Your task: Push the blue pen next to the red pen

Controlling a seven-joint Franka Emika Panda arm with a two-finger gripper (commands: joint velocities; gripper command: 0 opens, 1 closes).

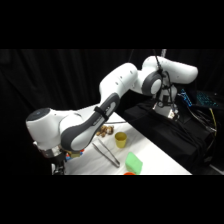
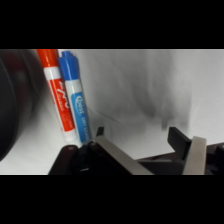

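At the bottom of my wrist view the gripper (image 2: pixel 150 150) stands spread and empty, its left finger (image 2: pixel 117 157) just beside the lower end of the blue pen (image 2: pixel 75 100). Further up, in the upper left of the frame, that pen lies side by side with the red pen (image 2: pixel 55 87), touching or nearly so, a black bowl (image 2: pixel 15 100) beyond them. I judge the push about done, so I'd draw back gently without nudging either.

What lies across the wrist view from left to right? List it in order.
Black bowl at the left edge → red pen → blue pen, lying right alongside the red one → bare white table. The tool rises from the bottom edge, its fingers spread apart and holding nothing.
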